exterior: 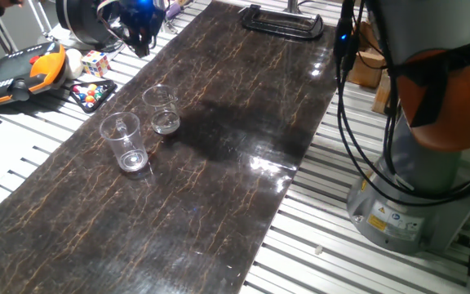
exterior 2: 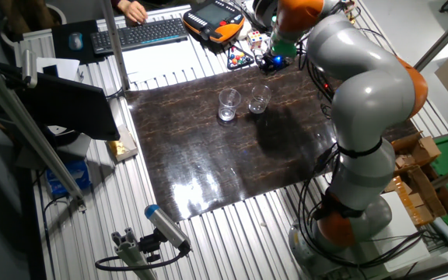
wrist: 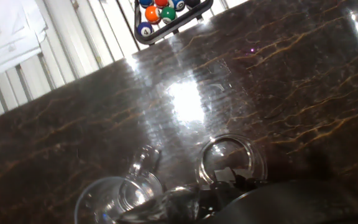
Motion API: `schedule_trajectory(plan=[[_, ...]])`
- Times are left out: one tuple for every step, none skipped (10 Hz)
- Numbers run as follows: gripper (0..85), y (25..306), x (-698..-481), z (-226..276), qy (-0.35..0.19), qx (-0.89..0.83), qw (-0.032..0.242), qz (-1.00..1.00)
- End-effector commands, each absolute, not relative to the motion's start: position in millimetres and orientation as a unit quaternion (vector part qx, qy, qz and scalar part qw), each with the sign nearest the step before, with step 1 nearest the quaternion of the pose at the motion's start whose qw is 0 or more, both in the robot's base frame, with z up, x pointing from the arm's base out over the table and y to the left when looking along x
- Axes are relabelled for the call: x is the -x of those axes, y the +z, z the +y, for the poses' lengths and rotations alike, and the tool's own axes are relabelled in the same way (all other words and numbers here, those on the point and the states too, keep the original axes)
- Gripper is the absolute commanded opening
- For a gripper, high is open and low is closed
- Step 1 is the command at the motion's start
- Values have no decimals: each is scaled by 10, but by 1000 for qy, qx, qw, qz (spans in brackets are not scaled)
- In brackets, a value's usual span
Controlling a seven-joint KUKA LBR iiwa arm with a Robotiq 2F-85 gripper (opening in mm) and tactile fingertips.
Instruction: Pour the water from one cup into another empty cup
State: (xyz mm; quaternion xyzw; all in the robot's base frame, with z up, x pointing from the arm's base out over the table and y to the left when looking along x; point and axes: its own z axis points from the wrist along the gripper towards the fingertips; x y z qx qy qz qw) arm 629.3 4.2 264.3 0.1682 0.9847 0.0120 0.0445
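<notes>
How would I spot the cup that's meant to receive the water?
Find the dark marble-patterned mat on the slatted table. Near its edge, by the rack of pool balls, look for the shorter, narrower clear cup. Faint marks on its wall and its smaller size set it apart from the taller tumbler with a thick ringed base beside it.

Two cups stand upright on the surface (exterior: pixel 219 180), just beside each other and not touching. In one fixed view, the tumbler (exterior: pixel 123 140) is nearer the camera and to the left; the shorter cup (exterior: pixel 162 109) sits behind it to the right. Beyond the surface's far left edge lie a rack of balls (exterior: pixel 90 92), a puzzle cube (exterior: pixel 95 63) and a handheld controller (exterior: pixel 23 72). The arm's base (exterior: pixel 414 204) stands off the surface's right edge.
</notes>
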Motion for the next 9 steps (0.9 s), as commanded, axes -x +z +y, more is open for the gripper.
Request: schedule_trajectory(plan=[[7, 2652, -6289, 37, 11, -160, 42, 986], [7, 2651, -6288, 39, 12, -156, 39, 987], [7, 2653, -6287, 42, 14, -154, 38, 987], [7, 2656, -6284, 42, 10, -149, 37, 988], [7, 2656, -6282, 41, 7, -144, 38, 989], [7, 2655, -6282, 41, 5, -141, 38, 989], [7, 2655, -6282, 41, 5, -140, 38, 989], [7, 2655, -6282, 41, 5, -140, 37, 989], [7, 2654, -6282, 41, 6, -140, 37, 989]])
